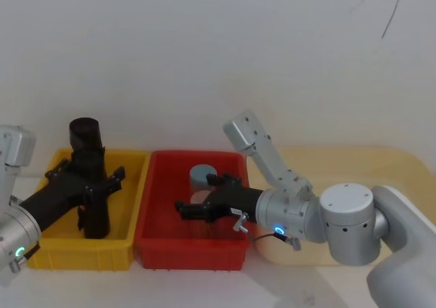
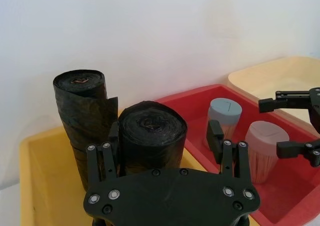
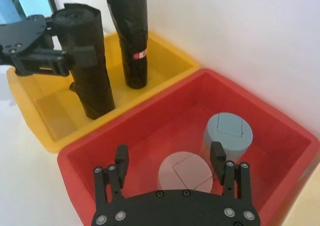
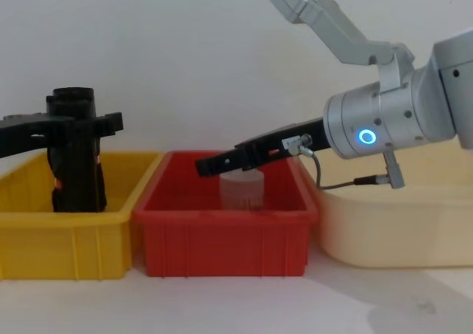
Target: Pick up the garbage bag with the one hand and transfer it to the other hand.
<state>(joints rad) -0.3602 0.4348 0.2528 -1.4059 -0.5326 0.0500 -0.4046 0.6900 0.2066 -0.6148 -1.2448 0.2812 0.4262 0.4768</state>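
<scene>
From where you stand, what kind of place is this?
Probably a robot test bench: white wall, yellow bin, red bin and cream bin in a row. Left gripper open around the garbage bag; right gripper open over the red bin.

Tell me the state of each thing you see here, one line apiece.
garbage bag: upright in the yellow bin
left gripper: open, fingers straddling the garbage bag
right gripper: open, empty, over the red bin
red-marked roll: upright in yellow bin, free
blue-grey cylinder: upright in red bin
pale cylinder: upright in red bin
</scene>
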